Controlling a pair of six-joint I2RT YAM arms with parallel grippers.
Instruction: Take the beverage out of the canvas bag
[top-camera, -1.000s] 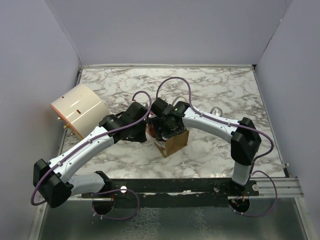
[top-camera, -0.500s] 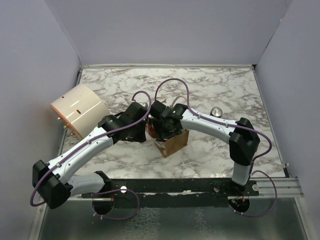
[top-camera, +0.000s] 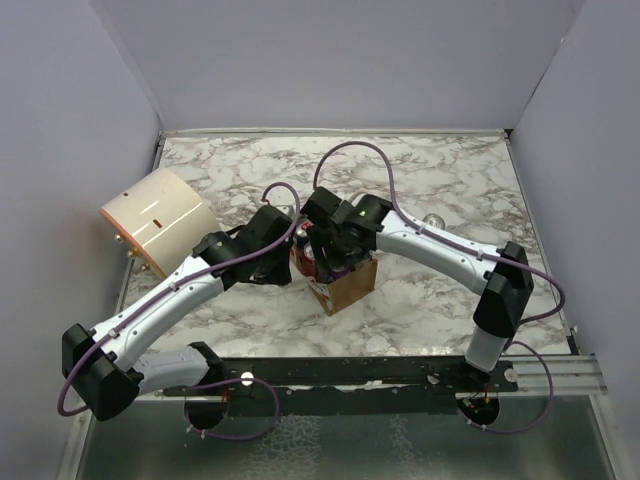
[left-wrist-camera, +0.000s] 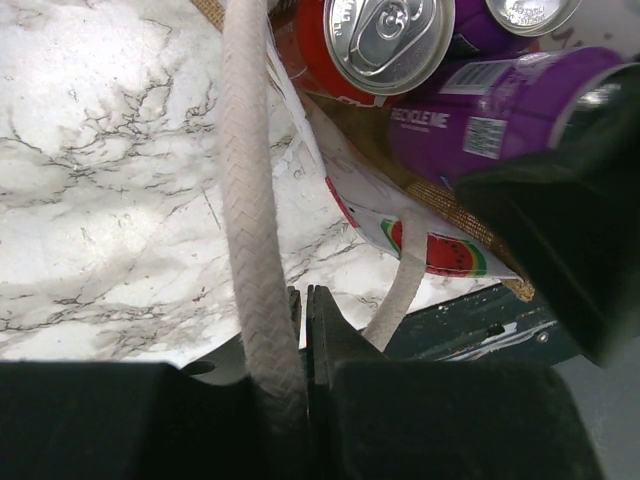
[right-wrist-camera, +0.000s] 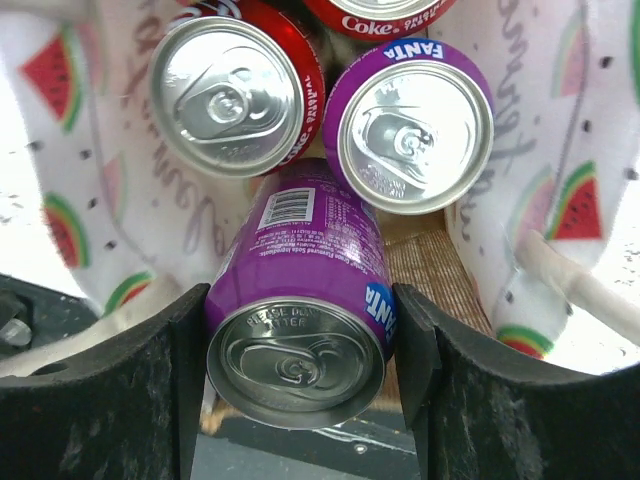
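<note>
The brown canvas bag (top-camera: 352, 287) stands at mid-table, open at the top. My right gripper (right-wrist-camera: 300, 345) reaches into it from above and is shut on a purple Fanta can (right-wrist-camera: 300, 290), tilted and raised above the other cans. A red Coke can (right-wrist-camera: 235, 95) and a second purple Fanta can (right-wrist-camera: 415, 130) stand upright below it, with one more red can (right-wrist-camera: 385, 12) at the frame edge. My left gripper (left-wrist-camera: 303, 310) is shut on a white rope handle (left-wrist-camera: 250, 200) at the bag's left side. The watermelon print (left-wrist-camera: 430, 248) shows on the bag's lining.
A large cream cylinder (top-camera: 160, 220) lies at the left of the marble table (top-camera: 420, 180). A small silvery round object (top-camera: 432, 221) sits right of the bag, behind the right arm. Grey walls close in three sides.
My right arm's elbow has swung out to the right and the wrist has shifted slightly over the bag. The left arm holds almost still.
</note>
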